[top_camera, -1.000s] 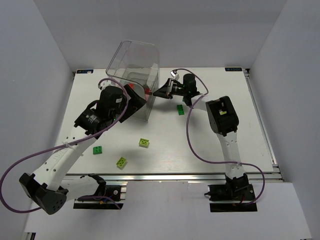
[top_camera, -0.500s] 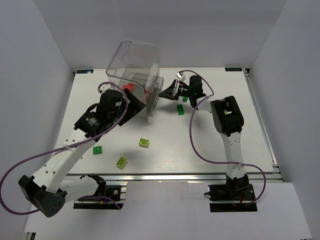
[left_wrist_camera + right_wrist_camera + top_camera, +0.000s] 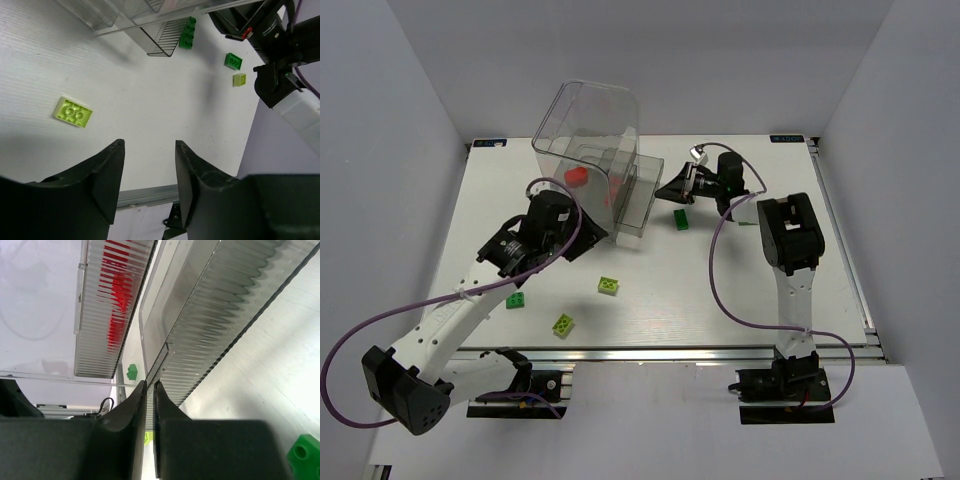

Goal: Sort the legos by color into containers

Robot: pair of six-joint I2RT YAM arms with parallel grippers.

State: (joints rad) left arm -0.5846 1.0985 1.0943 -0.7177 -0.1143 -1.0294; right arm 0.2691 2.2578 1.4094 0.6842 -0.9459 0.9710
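My right gripper [image 3: 149, 385] is closed on the thin front lip of one drawer [image 3: 638, 200], which stands partly out of the clear box [image 3: 582, 115]. Red bricks [image 3: 577, 177] lie in another compartment. I think the good way is to pull slowly and straight along the drawer's own line, so that the box does not slide and the drawer does not come out fully. My left gripper [image 3: 148, 145] hangs empty, jaws apart, above the table [image 3: 150, 100], near a yellow-green brick [image 3: 73, 111]. A dark green brick [image 3: 680, 218] lies just beside the drawer.
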